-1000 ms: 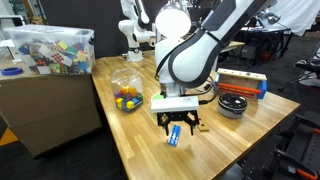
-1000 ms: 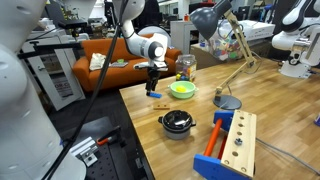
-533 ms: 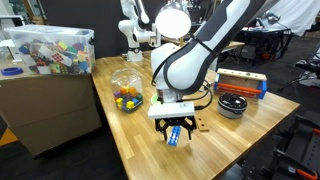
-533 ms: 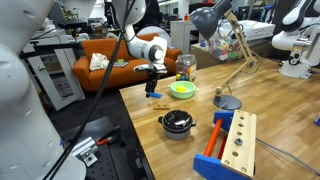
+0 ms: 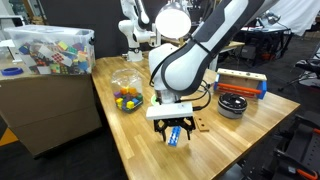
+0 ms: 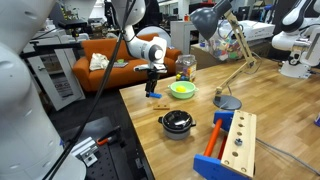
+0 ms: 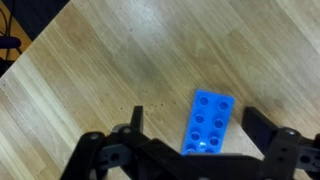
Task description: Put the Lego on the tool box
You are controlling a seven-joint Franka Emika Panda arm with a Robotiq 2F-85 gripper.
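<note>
A blue Lego brick [image 7: 207, 124] lies flat on the wooden table, between my spread fingers in the wrist view. It also shows in both exterior views [image 5: 173, 139] [image 6: 157, 106]. My gripper [image 7: 195, 130] is open and hangs just above the brick, with one finger on each side and neither touching it; it shows in both exterior views [image 5: 173, 131] [image 6: 152, 88]. The tool box [image 5: 243, 82], wooden with orange and blue parts, stands on the far side of the table [image 6: 226, 145], well away from the gripper.
A clear jar of coloured pieces [image 5: 126, 93] sits near the gripper. A black pot [image 6: 178, 122], a green bowl [image 6: 182, 89] and a desk lamp [image 6: 224, 55] stand on the table. A bin of cubes [image 5: 50, 50] is beside it.
The arm has shifted slightly sideways and a little lower over the brick. The gripper stays open and the brick has not moved.
</note>
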